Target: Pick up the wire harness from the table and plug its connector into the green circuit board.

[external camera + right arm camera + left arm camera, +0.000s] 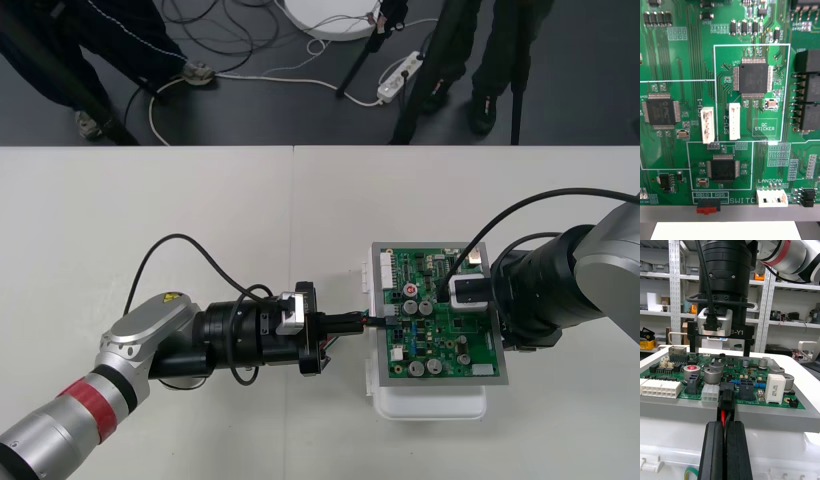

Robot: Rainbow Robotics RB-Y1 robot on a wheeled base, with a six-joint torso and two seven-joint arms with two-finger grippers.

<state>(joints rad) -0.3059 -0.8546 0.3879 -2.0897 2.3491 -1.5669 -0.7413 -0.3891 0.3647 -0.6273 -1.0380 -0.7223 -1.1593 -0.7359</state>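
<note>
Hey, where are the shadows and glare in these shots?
Front view: soft shadow on the table beneath the left gripper and arm. Right wrist view: a small glare spot on the green circuit board below the QC sticker box. Left wrist view: bright patch under the camera on the right gripper.

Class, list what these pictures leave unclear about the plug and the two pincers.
1. Left wrist view: whether the plug is fully seated in the green circuit board; its own body covers the joint.
2. Same view: whether the right pincer touches the board; capacitors stand in front.
3. Front view: the wires in the left pincer; too small.
</note>
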